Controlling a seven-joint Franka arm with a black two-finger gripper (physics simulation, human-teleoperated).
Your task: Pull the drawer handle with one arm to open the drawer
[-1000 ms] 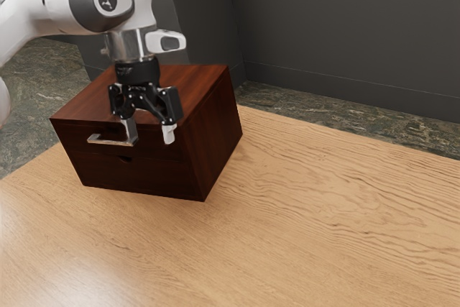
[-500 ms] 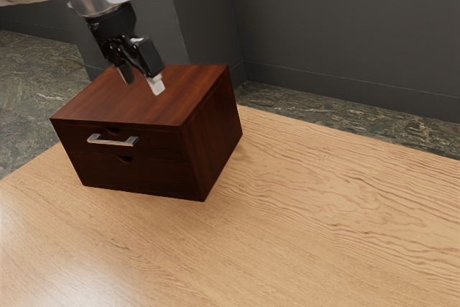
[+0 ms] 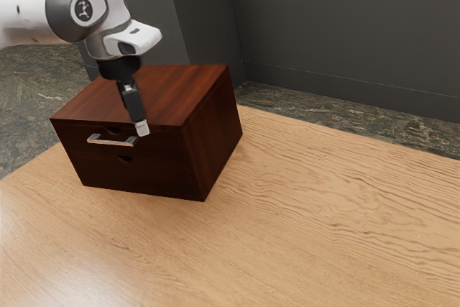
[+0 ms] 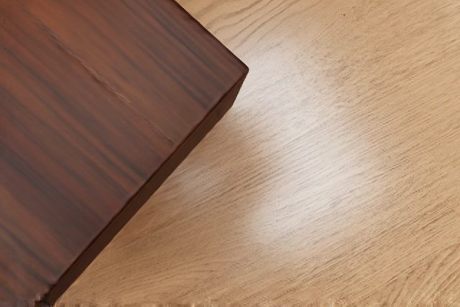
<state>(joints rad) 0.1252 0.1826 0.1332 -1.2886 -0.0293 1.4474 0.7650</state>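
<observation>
Drawer handle (image 3: 112,139) has its end toward the exterior view's right just beneath the jaws, whose spread, seen edge-on, I cannot tell.

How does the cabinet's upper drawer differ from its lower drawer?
The upper drawer carries a silver bar handle on its front; the lower drawer has no handle, only a small dark notch at its top edge. The upper drawer sits just under the top of the cabinet; the lower drawer sits at the bottom, next to the table. Both are of the same dark reddish wood, and both look shut.
</observation>
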